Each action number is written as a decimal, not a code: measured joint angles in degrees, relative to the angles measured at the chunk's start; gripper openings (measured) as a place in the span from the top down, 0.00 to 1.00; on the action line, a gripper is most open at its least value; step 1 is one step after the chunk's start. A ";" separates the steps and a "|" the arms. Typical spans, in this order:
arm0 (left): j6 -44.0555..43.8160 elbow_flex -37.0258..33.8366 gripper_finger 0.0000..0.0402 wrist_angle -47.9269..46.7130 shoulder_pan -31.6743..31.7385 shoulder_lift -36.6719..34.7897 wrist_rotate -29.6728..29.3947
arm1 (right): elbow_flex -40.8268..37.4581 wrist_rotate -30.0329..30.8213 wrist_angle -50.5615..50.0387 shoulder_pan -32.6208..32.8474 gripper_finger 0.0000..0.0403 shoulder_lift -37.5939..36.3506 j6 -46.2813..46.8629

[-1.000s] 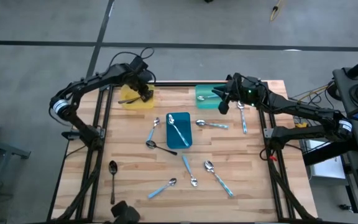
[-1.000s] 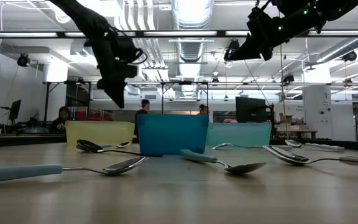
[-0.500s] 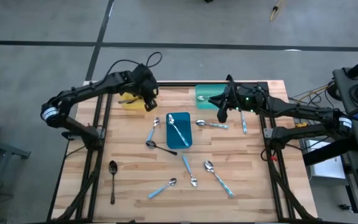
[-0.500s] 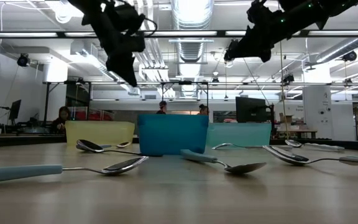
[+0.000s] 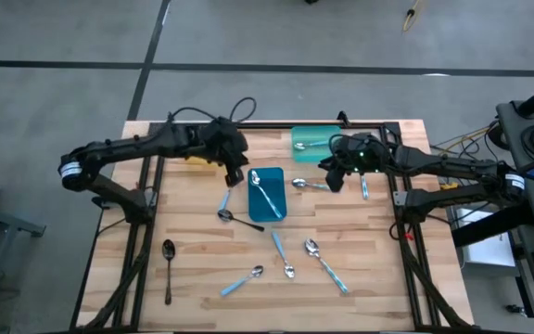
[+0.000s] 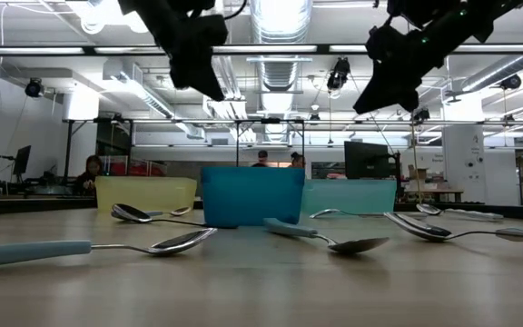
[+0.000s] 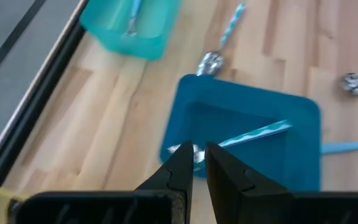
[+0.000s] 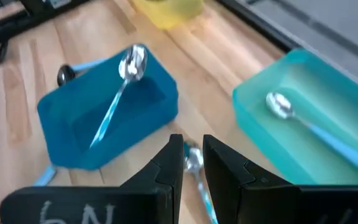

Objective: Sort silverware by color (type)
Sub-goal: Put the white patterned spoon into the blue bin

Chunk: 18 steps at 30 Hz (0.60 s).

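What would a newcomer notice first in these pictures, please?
Probably the three bright plastic trays at the table's back: a deep blue rectangular tray mid-table holding one blue-handled spoon, a teal tray behind it to the right with another, and a yellow tray partly hidden under the left arm. Next, the two dark arms, left end effector and right end effector, hanging either side of the blue tray, above spoons scattered over the wood.

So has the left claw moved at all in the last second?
Yes. The left claw has swung away from the yellow tray toward the blue tray.
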 joint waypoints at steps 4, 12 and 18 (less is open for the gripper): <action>-1.85 0.00 0.94 0.57 -3.29 -0.02 -1.78 | 0.00 0.02 -1.99 1.70 0.87 0.02 1.89; -4.94 0.00 0.94 0.55 -8.85 -0.02 -4.98 | 0.02 0.04 -3.41 5.31 0.87 1.37 5.24; -5.81 0.00 0.94 0.36 -11.95 -0.11 -7.22 | 0.02 0.00 -4.47 8.18 0.87 5.37 8.02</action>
